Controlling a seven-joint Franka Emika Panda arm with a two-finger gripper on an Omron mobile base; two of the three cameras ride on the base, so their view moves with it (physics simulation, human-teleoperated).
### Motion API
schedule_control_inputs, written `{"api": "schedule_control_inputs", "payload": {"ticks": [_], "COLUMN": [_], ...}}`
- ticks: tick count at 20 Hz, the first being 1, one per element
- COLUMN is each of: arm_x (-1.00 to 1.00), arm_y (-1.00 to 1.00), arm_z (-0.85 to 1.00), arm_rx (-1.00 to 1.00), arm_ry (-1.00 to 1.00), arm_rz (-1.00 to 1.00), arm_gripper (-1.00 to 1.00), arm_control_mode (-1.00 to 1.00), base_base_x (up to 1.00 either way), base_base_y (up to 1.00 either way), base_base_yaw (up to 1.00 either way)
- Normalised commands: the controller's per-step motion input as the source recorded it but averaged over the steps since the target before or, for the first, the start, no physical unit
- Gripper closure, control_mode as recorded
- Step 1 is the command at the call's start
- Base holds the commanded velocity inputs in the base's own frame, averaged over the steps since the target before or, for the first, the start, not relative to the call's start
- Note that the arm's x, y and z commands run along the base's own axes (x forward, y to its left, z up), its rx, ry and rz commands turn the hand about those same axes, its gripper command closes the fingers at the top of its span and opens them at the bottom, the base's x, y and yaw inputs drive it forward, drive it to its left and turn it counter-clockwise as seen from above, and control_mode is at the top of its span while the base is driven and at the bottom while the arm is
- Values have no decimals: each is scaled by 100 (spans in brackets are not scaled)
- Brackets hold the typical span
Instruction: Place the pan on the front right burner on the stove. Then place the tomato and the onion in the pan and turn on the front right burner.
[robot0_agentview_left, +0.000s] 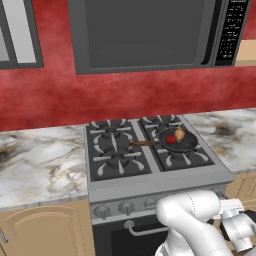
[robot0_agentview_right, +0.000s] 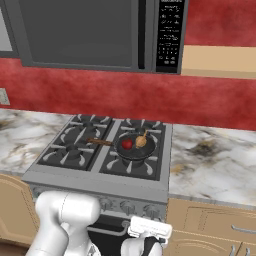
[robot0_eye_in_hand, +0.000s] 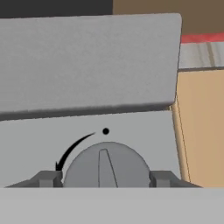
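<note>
The pan (robot0_agentview_left: 177, 141) sits on the front right burner (robot0_agentview_left: 181, 150) of the stove (robot0_agentview_left: 150, 172), its wooden handle pointing toward nine o'clock in the left base view. Inside it, the tomato (robot0_agentview_left: 171, 139) lies just beside the onion (robot0_agentview_left: 179, 134), which is at about one o'clock from it. That leaves the last step, lighting the burner, as the one in hand. In the hand view the gripper (robot0_eye_in_hand: 105, 178) is spread, one fingertip at three o'clock and the other at nine o'clock of a round grey knob (robot0_eye_in_hand: 106, 165) (whether they touch its rim I cannot tell). The knob's ridge points to twelve. Next, probably, pinch the knob, then turn it as the curved black arrow (robot0_eye_in_hand: 72, 151) indicates
</note>
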Motion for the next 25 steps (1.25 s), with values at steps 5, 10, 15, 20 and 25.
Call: {"api": "schedule_control_inputs", "payload": {"ticks": [5, 10, 15, 20, 25], "arm_x": [0, 0, 0, 0, 0], "arm_y": [4, 2, 2, 4, 8], "arm_z": [0, 0, 0, 0, 0], "arm_rx": [-33, -39, -44, -40, -24], "arm_ry": [0, 0, -2, 0, 0], "arm_rz": [6, 8, 11, 8, 1], "arm_gripper": [100, 100, 100, 100, 100], "arm_control_mode": [-100, -100, -100, -100, -100], "base_base_x": [0, 0, 0, 0, 0], "base_base_y": [0, 0, 0, 0, 0], "base_base_yaw": [0, 0, 0, 0, 0]}}
